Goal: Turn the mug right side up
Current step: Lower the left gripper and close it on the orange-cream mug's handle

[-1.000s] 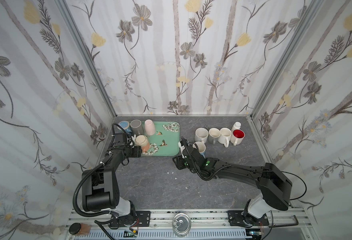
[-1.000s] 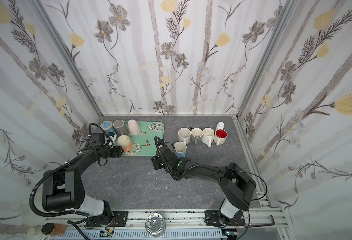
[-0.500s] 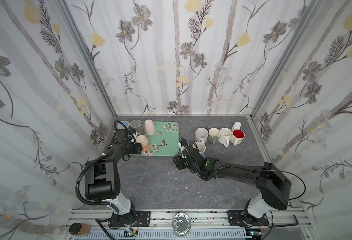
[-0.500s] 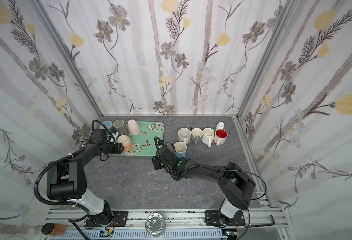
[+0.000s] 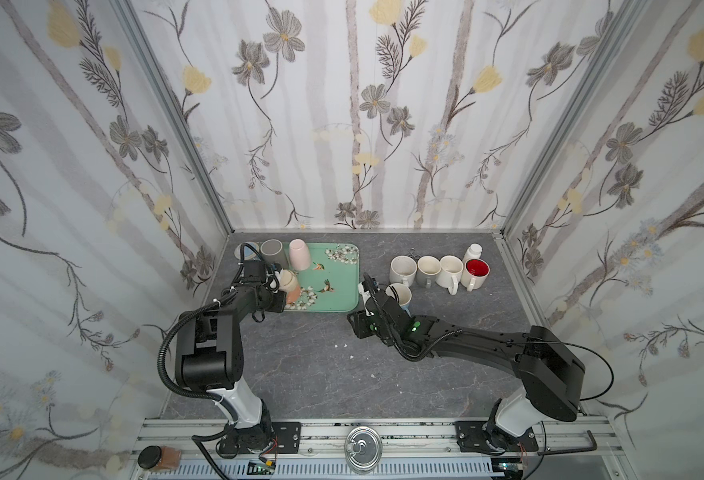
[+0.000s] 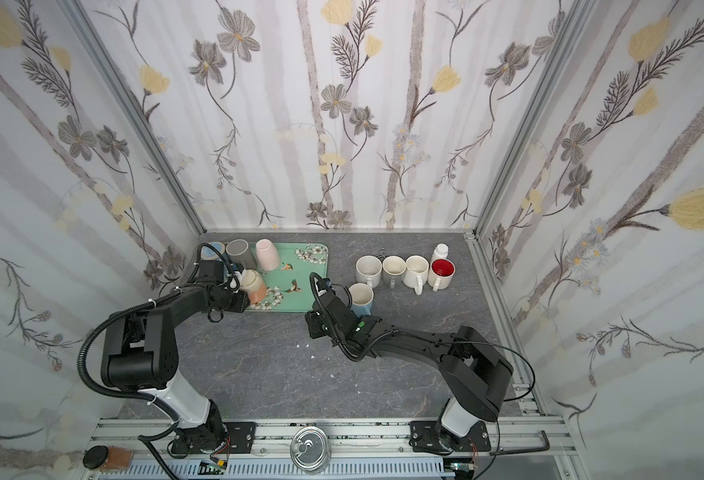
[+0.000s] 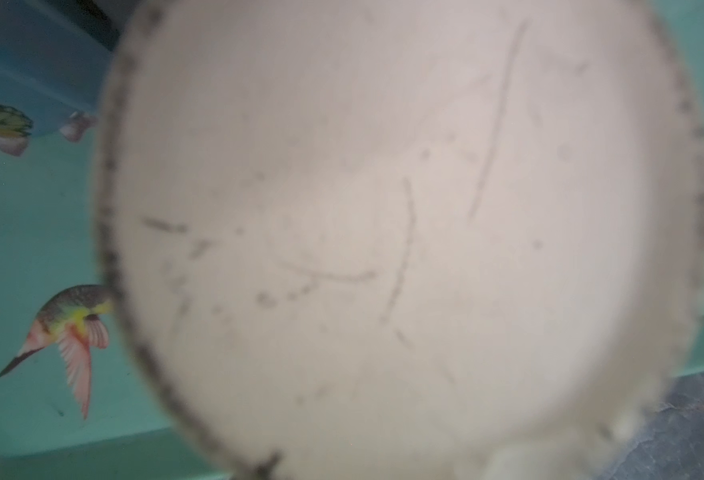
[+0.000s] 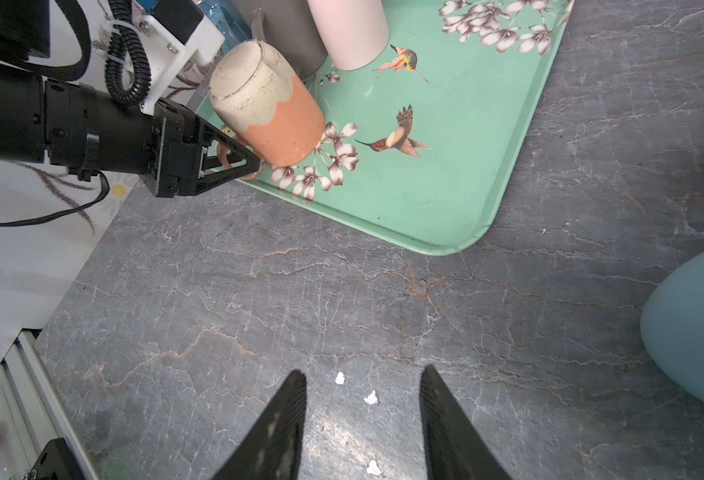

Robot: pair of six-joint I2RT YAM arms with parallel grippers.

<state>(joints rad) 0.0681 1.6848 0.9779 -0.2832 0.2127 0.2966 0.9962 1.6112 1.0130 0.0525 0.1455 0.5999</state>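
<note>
Fingers of my left gripper are sitting right at the handle of the mug. I am seeing them side-on, so I cannot tell whether they are pinching the loop or only bracketing it.

That mug is standing upside down at the near left corner of the tray. It is leaning, with its cream base up and tipped leftward and its orange mouth end down on the flower print.

I am judging it to be glazed ceramic: stiff, fairly heavy for its size, slick on the wall and likely to chip if it is dropped on the rim. The handle is looking like the sensible hold, since it gives me an axis to roll the body over. It is a thin loop, though, and the weight may be swinging below it, so a firm, deep bite is called for.

A grey mug and a pink tumbler are standing inverted just beyond it on the far side.

My right gripper is hovering over the bare table with its jaws apart and empty. A blue mug is sitting just beside it, and white mugs are lining up farther right.
</note>
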